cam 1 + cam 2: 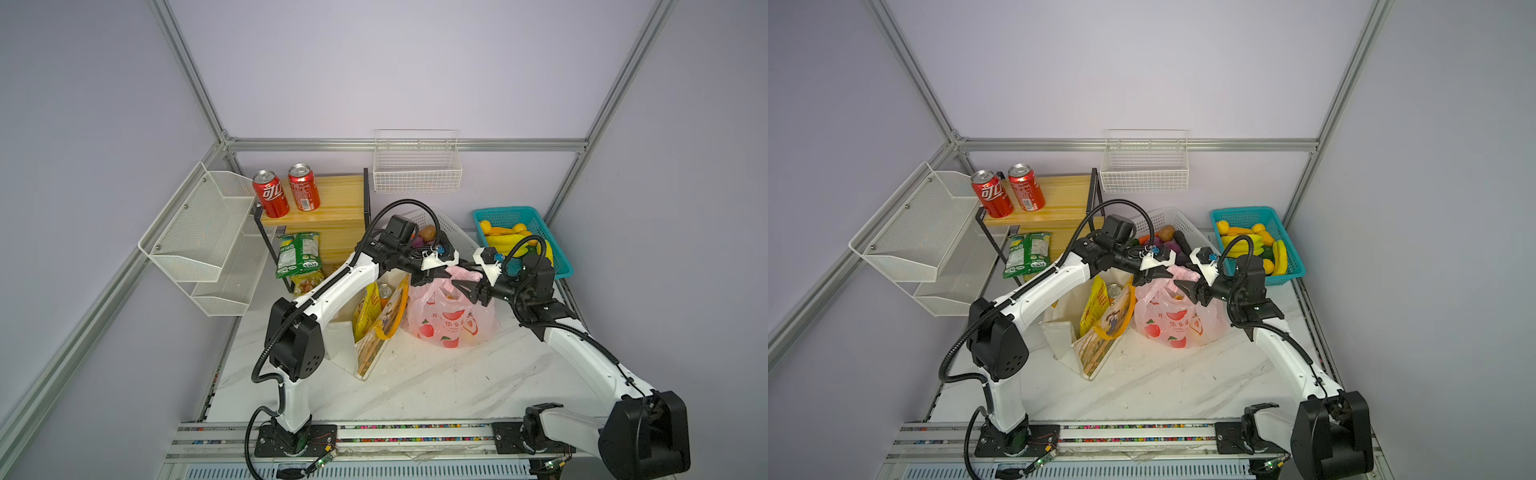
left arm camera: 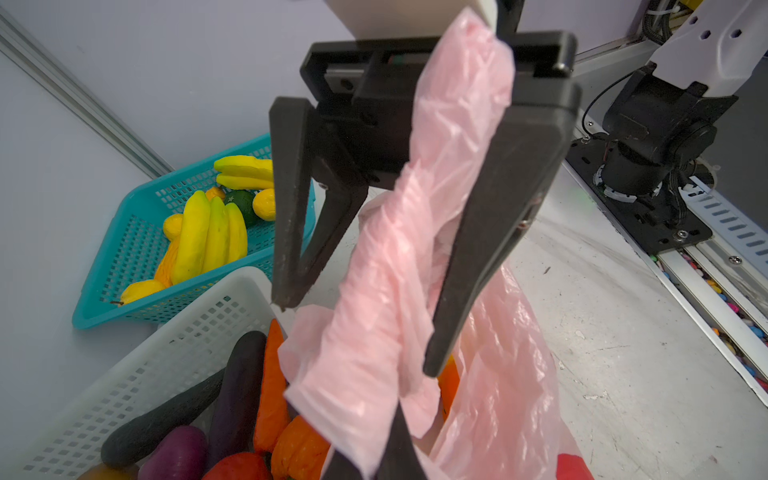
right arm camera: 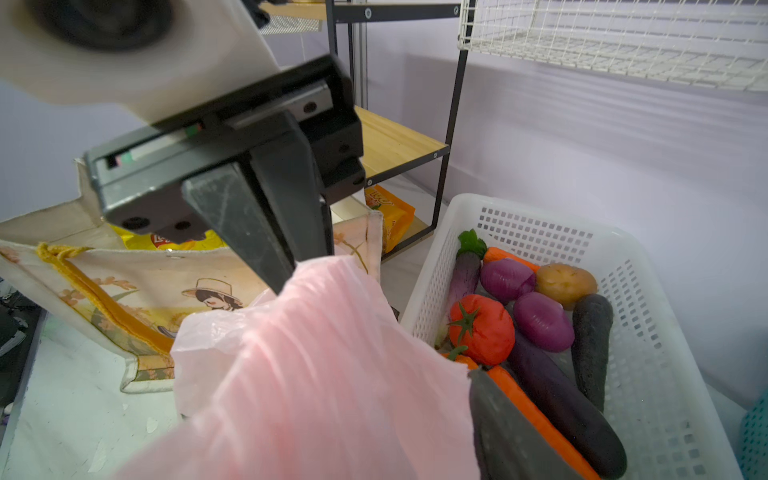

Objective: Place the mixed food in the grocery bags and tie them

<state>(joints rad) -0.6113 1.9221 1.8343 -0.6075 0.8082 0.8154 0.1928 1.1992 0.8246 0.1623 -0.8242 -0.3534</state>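
Two grocery bags are standing side by side on the white marbled tabletop [image 1: 457,382]. One is a cream canvas tote with yellow-orange handles [image 1: 376,345], already carrying a large yellow crisp packet [image 1: 365,309] and an orange soda can [image 1: 385,290]. The other is a thin translucent pink plastic bag with red peach prints [image 1: 451,324], just to the tote's right in both top views.

Both grippers are working above the pink bag's mouth. The left gripper [image 3: 297,269] is pinching a twisted pink handle strip [image 2: 440,174] with its jaws fully together. The right gripper [image 2: 357,336] is standing wide, its fingers [image 2: 286,199] straddling that film, which is draping over its body unclamped.

Judging by its look, the film is going to handle as light, limp and slippery, and it is likely to stretch or tear if yanked. The best hold is probably on the gathered, rope-like part of a handle, where the layers are bunching, rather than on a single flat sheet. The bag's contents are likely offering little anchor, so hard pulls are risking lifting or tipping it. The tote is looking stiffer, and its thick woven handles are giving a firmer place to grip.
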